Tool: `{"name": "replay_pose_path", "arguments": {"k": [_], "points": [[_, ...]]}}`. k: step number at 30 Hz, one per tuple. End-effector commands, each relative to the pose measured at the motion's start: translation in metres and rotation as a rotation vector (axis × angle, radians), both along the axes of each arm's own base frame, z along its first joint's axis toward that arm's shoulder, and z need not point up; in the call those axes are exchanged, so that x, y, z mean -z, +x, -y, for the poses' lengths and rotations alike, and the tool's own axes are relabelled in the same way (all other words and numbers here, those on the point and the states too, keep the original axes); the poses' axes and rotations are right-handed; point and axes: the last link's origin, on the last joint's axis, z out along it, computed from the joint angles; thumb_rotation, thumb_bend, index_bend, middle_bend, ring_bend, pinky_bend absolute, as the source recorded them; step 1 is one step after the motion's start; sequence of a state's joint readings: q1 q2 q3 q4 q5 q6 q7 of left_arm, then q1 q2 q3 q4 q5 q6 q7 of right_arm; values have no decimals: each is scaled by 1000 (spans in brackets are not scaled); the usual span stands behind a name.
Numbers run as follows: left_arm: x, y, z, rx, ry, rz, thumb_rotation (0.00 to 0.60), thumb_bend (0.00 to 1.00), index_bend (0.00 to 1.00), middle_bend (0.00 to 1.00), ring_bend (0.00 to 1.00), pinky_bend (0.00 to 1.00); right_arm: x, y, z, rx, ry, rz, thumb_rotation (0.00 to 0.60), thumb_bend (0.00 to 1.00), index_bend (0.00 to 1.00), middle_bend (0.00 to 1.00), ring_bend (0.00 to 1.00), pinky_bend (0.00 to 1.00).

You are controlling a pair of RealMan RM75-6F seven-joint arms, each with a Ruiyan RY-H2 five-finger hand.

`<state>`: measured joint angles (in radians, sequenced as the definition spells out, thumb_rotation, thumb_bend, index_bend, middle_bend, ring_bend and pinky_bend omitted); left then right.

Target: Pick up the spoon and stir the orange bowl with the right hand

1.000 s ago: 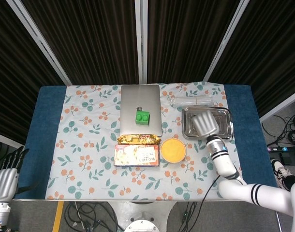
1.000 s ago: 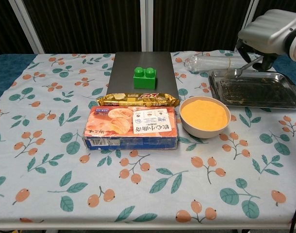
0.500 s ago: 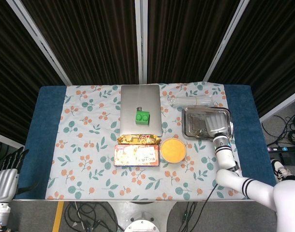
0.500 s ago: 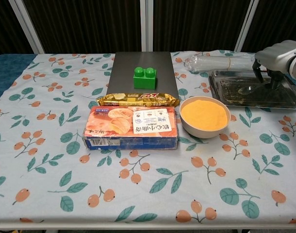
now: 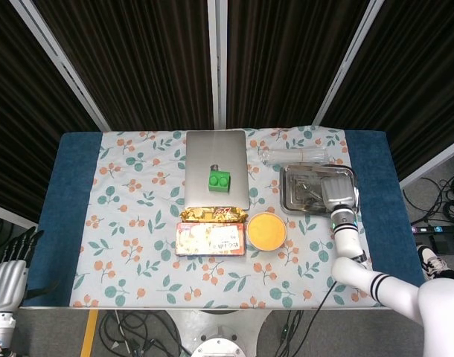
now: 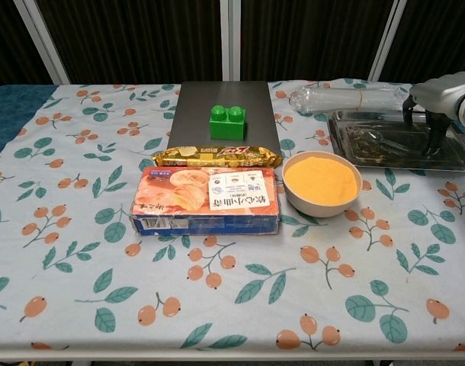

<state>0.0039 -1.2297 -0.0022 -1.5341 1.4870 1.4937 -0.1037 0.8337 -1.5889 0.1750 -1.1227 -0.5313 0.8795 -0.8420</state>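
Observation:
The orange bowl (image 5: 266, 230) (image 6: 322, 181), full of orange powder, stands at the table's centre right. The metal spoon (image 6: 385, 139) (image 5: 305, 191) lies flat in the steel tray (image 6: 347, 149) (image 5: 290, 201) behind and to the right of the bowl. My right hand (image 6: 440, 95) (image 5: 339, 195) hovers over the tray's right part, fingers (image 6: 434, 131) pointing down to the tray floor beside the spoon's handle. They no longer pinch the handle. My left hand (image 5: 7, 277) hangs off the table's near left corner, fingers apart and holding nothing.
A biscuit box (image 6: 207, 200) and a gold snack bar (image 6: 217, 157) lie left of the bowl. A green brick (image 6: 227, 121) sits on a grey laptop (image 6: 193, 103). A clear plastic bottle (image 6: 343, 98) lies behind the tray.
One second ago my right hand held the spoon raised above the tray. It has since moved right and down, and the spoon now rests flat in the tray. The left hand stayed put.

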Motion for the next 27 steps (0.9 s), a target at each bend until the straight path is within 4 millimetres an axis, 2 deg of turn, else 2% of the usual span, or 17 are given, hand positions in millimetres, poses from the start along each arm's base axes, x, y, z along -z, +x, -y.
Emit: {"name": "replay_pose_path", "arguments": {"k": [1, 5, 9, 11, 14, 17, 20, 24, 27], "points": [[-1, 0, -1, 3, 4, -1, 600, 107, 111, 78, 30, 68, -26, -4, -9, 0, -52, 70, 600, 63, 390, 962, 916, 994], [-3, -1, -2, 3, 12, -1, 600, 107, 111, 78, 30, 68, -61, -5, -39, -44, -96, 155, 600, 122, 391, 945, 905, 1000], [-3, 0, -5, 11, 15, 0, 600, 107, 111, 78, 30, 68, -100, -14, -86, -77, -142, 223, 600, 207, 435, 866, 822, 987], [-4, 1, -6, 17, 15, -2, 600, 107, 111, 78, 30, 68, -116, -21, -112, -87, -160, 255, 600, 227, 450, 759, 706, 894], [-4, 3, -9, 28, 17, -4, 600, 107, 111, 78, 30, 68, -133, -33, -151, -96, -180, 293, 600, 235, 441, 580, 489, 662], [-4, 6, -12, 43, 21, -7, 600, 107, 111, 78, 30, 69, -143, -44, -186, -121, -221, 352, 600, 239, 367, 405, 273, 425], [-5, 9, -14, 56, 29, -10, 600, 107, 111, 78, 30, 68, -150, -51, -217, -158, -239, 429, 600, 241, 274, 289, 122, 256], [-5, 12, -15, 62, 34, -11, 600, 107, 111, 78, 30, 68, -152, -58, -247, -188, -261, 506, 600, 241, 243, 259, 88, 208], [-4, 13, -15, 65, 30, -13, 600, 106, 111, 78, 30, 68, -152, -59, -256, -193, -267, 509, 600, 242, 242, 258, 88, 208]]}}
